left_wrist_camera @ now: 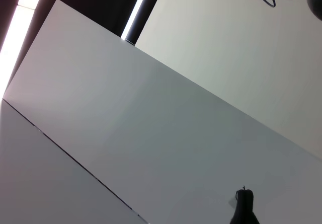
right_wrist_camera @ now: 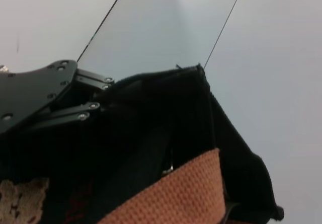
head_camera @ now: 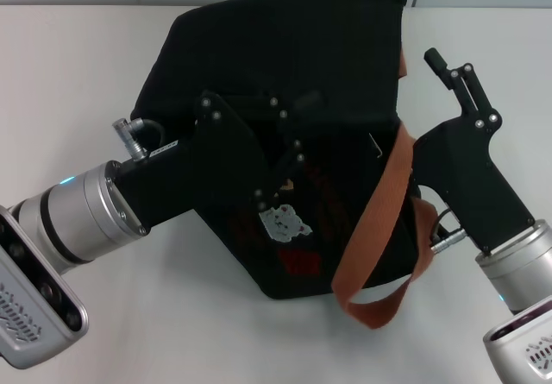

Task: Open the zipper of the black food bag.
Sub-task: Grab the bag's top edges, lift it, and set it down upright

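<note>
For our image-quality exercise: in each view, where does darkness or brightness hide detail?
Head view: the left claw merges into the black food bag. Left wrist view: bright strips at one edge wash out. Right wrist view: the bag's folds are lost in shadow.

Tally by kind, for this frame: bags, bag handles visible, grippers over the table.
Bags: 1, the black food bag.
Orange-brown handles visible: 1.
Grippers: 2, the left gripper against the bag, the right gripper beside the bag.
Total: 4.

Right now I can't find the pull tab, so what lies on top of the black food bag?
The left gripper lies across the black food bag, and an orange-brown handle crosses its front. The fabric beneath the left gripper is covered.
</note>
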Controlling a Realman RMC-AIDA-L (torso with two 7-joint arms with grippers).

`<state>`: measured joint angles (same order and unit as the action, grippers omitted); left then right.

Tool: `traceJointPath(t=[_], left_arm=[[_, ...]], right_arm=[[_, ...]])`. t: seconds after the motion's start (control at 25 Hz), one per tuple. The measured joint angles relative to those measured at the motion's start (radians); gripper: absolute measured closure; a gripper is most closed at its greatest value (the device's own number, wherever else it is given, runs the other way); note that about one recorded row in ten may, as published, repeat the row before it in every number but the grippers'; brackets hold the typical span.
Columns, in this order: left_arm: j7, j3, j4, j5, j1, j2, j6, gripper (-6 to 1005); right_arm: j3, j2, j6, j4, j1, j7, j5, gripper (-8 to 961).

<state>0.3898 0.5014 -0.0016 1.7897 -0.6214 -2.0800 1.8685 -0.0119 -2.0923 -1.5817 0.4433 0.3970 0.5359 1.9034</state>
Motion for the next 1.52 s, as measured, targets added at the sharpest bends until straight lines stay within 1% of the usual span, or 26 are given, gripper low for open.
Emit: traceJointPath(t=[0.2, 0.48, 0.64, 0.84, 1.52], left_arm=[[0.000, 0.000, 0.000, 0.001, 0.000, 0.000, 0.002, 909], [-0.001, 0.000, 0.000, 0.001, -0.003, 0.000, 0.001, 909], [-0.003, 0.001, 0.000, 0.001, -0.008, 0.000, -0.003, 909], [-0.002, 0.004, -0.002, 0.000, -0.011, 0.000, -0.003, 909], [0.000, 0.005, -0.006, 0.000, -0.011, 0.000, 0.001, 910]], right_arm=[[0.012, 0.000, -0.002, -0.005, 0.004, 0.011, 0.011, 111], [0.013, 0.000, 0.014, -0.024, -0.027, 0.012, 0.070, 110], [0.005, 0.000, 0.033, -0.026, -0.020, 0.017, 0.071, 112], [0.002, 0.000, 0.027, 0.007, -0.013, 0.124, 0.071, 127], [0.000, 0.000, 0.004, 0.009, 0.000, 0.182, 0.073, 189]])
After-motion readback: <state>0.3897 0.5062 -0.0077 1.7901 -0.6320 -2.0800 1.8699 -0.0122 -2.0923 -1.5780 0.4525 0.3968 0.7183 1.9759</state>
